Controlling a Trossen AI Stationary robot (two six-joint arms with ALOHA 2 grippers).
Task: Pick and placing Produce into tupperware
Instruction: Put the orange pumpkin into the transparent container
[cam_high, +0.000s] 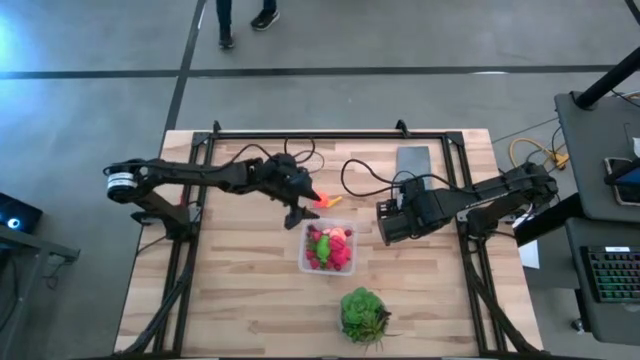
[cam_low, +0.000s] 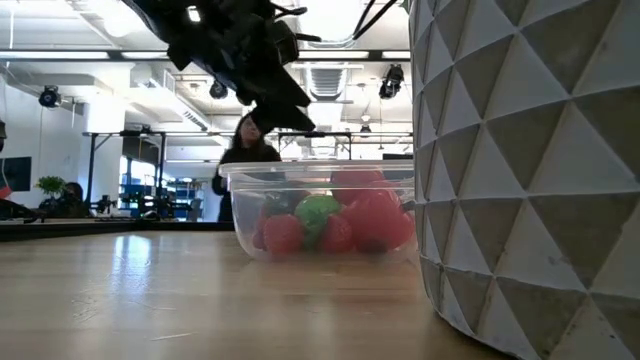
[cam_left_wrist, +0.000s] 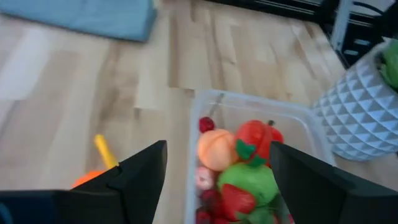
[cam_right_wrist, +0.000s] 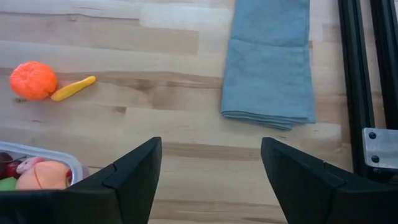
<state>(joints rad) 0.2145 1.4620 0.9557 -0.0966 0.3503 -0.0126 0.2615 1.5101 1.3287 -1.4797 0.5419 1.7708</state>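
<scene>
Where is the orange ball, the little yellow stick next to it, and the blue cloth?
orange ball (cam_right_wrist: 33, 80), right wrist view, middle of its bumpy round top.
yellow stick (cam_right_wrist: 73, 88), right wrist view, midway along it.
blue cloth (cam_right_wrist: 269, 59), right wrist view, centre of the folded top layer.

tupperware (cam_high: 328, 249): clear, upright, mid-table, holding red, pink and green pieces.
Produce (cam_right_wrist: 33, 80): orange ball and yellow piece on the wood outside it.

Clear tupperware (cam_left_wrist: 304, 118) filled with red, pink, peach and lime-green produce (cam_left_wrist: 239, 163), orange piece (cam_right_wrist: 33, 80) beside yellow piece (cam_right_wrist: 73, 88), grey-blue cloth (cam_right_wrist: 269, 62), white faceted pot (cam_low: 530, 160), pale wood table (cam_high: 240, 290).
</scene>
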